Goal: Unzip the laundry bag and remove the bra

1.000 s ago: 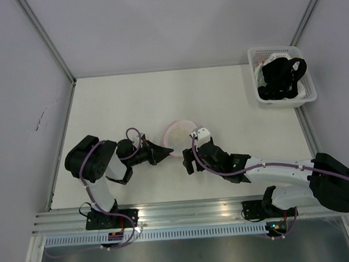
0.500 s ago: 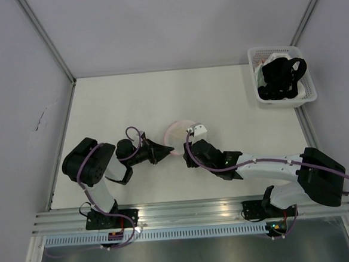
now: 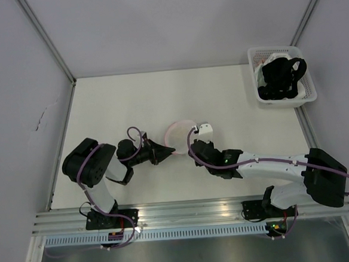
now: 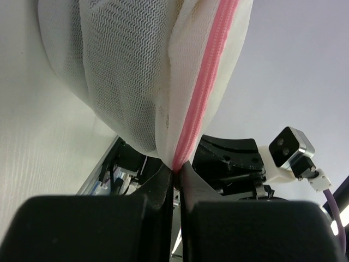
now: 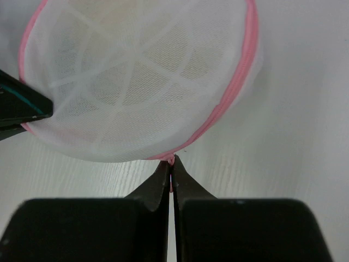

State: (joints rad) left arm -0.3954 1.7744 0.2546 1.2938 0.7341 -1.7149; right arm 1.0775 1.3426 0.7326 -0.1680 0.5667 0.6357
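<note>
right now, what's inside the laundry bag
Through the mesh of the laundry bag, only white ribbed panels and a faint creamy tint show; no bra can be made out. The pink zipper looks closed, so the inside is otherwise covered.

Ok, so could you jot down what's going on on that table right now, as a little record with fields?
Laundry bag: round, white mesh, pink zip around the rim, held up above the table
Left gripper: shut, pinching the bag's pink edge
Right gripper: shut on the pink edge at another spot on the rim
Zip state: looks closed where visible
Contents: cannot be made out through the mesh
Far right corner: white basket holding a black garment
</note>
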